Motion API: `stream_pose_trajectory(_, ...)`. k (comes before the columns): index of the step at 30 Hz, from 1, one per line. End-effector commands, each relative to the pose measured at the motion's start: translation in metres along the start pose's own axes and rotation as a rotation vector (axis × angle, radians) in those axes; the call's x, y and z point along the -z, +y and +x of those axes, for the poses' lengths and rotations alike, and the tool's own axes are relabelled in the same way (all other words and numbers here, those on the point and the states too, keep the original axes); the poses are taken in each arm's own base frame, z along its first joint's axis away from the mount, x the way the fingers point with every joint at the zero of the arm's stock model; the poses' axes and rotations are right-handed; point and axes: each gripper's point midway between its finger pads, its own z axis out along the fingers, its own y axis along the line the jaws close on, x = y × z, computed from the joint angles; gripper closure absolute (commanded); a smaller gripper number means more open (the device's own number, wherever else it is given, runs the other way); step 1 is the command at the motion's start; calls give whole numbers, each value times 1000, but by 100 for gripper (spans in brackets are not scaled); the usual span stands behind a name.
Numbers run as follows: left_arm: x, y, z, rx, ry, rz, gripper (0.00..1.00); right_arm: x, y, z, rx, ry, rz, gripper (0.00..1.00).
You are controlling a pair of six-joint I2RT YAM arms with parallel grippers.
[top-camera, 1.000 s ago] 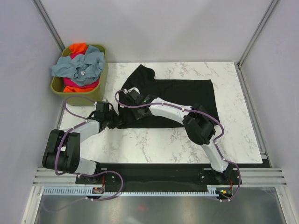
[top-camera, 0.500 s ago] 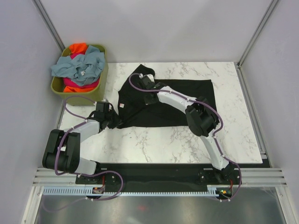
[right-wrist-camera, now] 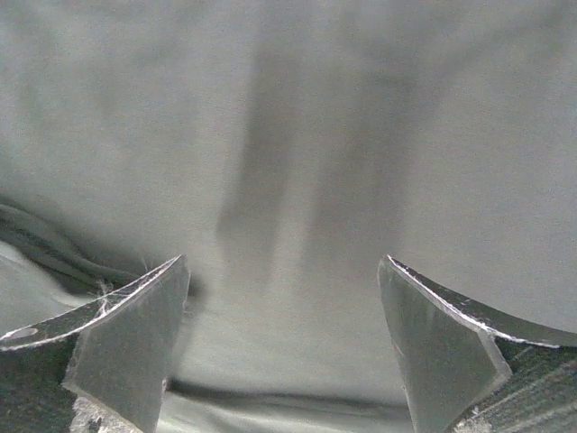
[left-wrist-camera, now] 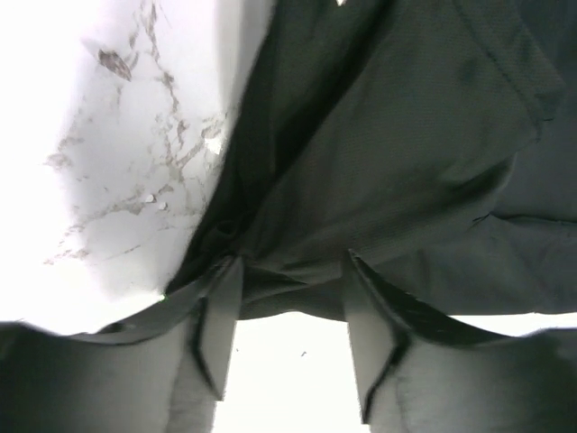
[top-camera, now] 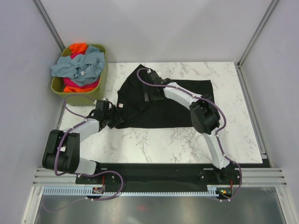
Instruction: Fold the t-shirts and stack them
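The tabletop (top-camera: 154, 144) is white marble with grey lines. Plain grey walls stand around it. The black t-shirt (top-camera: 159, 114) lies spread out in the middle of the tabletop, and its left side is bunched up.

A green basket (top-camera: 103, 77) sits at the far left corner. A grey-blue shirt (top-camera: 79, 65) lies on top in it, with an orange shirt (top-camera: 78, 47) and a pink shirt (top-camera: 77, 84) peeking out.

The right arm reaches across the black t-shirt and hides part of it. The right tool (right-wrist-camera: 284, 262) is close over the cloth, fingers wide apart, holding nothing. The left tool (left-wrist-camera: 293, 262) is at the shirt's near left corner, fingers apart, with the cloth edge between the tips. I cannot tell if they touch it.
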Motion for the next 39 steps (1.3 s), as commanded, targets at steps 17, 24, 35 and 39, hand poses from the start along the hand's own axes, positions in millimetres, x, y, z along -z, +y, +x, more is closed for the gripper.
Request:
stream_pose_trajectory(17,24,-57,-24,-126,-46,56,28,95,-210,105,-439,-7,50,4)
stream_pose_trajectory(24,3,-51,-1,-145,37,46,29,80,-222,158,-497,81,97,4)
stream_pose_trajectory(35,17,-19,53,-130,114,13,30,97,-225,211,-623,168,155,4)
stream_pose_trajectory(39,37,-20,65,-123,127,37,30,113,-223,229,-631,200,157,4)
